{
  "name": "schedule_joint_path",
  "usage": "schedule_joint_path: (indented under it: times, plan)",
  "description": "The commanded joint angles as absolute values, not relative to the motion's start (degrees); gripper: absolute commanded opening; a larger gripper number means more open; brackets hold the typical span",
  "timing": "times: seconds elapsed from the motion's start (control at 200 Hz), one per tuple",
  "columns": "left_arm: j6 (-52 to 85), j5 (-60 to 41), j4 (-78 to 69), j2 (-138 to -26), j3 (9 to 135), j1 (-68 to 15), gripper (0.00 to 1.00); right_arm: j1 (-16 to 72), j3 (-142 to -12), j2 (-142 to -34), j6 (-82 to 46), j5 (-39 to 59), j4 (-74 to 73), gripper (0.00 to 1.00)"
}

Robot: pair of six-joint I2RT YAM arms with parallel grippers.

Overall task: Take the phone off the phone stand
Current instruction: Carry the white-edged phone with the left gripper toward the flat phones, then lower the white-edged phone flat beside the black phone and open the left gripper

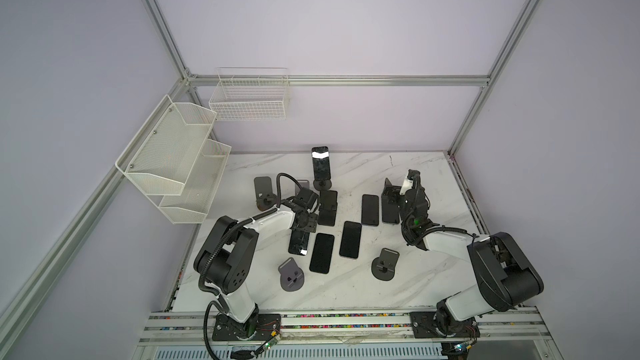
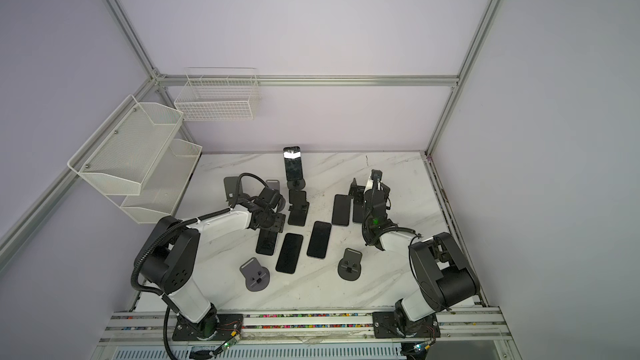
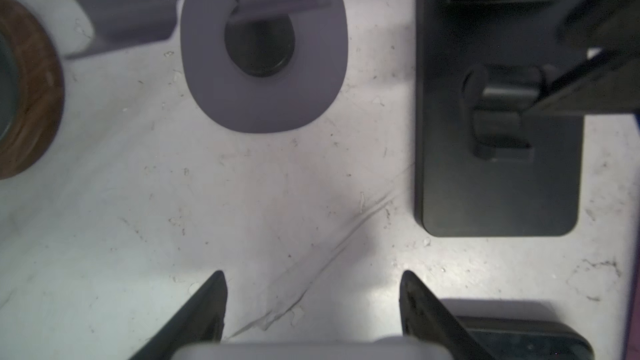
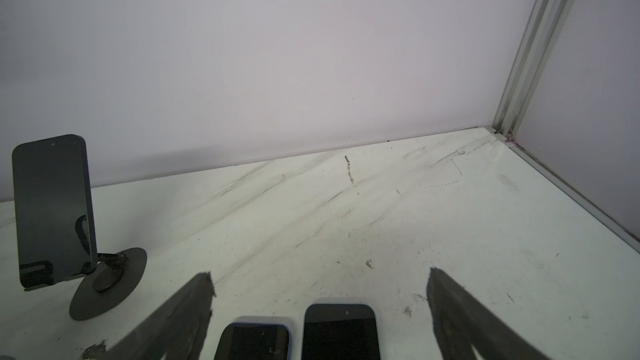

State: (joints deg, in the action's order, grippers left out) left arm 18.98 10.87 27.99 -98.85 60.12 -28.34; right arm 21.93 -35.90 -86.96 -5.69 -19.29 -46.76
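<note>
The left arm (image 1: 270, 219) and right arm (image 1: 446, 240) are clad in white shells joined by rounded black housings (image 1: 225, 261). A corrugated black hose (image 1: 232, 229) is run along the left arm; dark tapered fingers (image 3: 204, 309) are fitted to the left gripper (image 3: 312, 273).

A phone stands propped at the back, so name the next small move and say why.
Probably lower the left gripper a little and open it to set the held phone down on the table. Its jaws are closed on a phone just over the table, beside a gray stand and a black stand, close to the propped phone.
</note>
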Motion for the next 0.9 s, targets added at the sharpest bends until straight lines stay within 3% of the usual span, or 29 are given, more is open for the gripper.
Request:
schedule_joint_path:
  times: [0.0,0.18,0.895]
  plan:
    - [17.27,11.37,26.29,-100.54,61.85,-28.65,0.66,22.56,-37.71,-87.8,-5.01,-20.39,-45.62,0.97]
    - [17.84,8.02,26.38,-103.89,63.06,-27.52,0.67,22.62,-36.54,-86.83,-4.92,-20.48,-46.83,0.97]
    - [19.38,10.04,26.74,-107.83,62.76,-27.33,0.78,23.29,-37.04,-87.4,-4.39,-21.09,-46.52,0.97]
